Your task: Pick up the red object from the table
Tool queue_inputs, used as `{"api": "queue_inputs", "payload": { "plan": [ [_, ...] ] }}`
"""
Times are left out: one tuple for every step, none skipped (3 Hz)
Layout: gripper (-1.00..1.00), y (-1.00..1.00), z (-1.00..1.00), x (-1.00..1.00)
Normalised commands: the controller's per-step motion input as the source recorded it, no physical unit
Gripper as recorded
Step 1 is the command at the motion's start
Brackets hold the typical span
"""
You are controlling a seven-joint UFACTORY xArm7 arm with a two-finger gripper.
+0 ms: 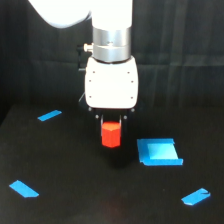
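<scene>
One red object [111, 134], four blue pieces [159, 152]

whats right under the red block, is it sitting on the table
Below the red block only bare black table and a dark shadow show. Whether its base touches the surface cannot be told from this view. Its top shows just below the gripper, whose thin black fingers are at the block's sides.

A dark, featureless backdrop rises behind the black surface, with soft light from above.
</scene>
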Motion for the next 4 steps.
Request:
{"api": "queue_inputs", "payload": {
  "plan": [
    [-0.94,0.07,0.95,0.0],
    [-1.0,0.04,0.72,0.11],
    [-0.93,0.23,0.44,0.18],
    [-1.0,0.05,0.22,0.09]
  ]
}}
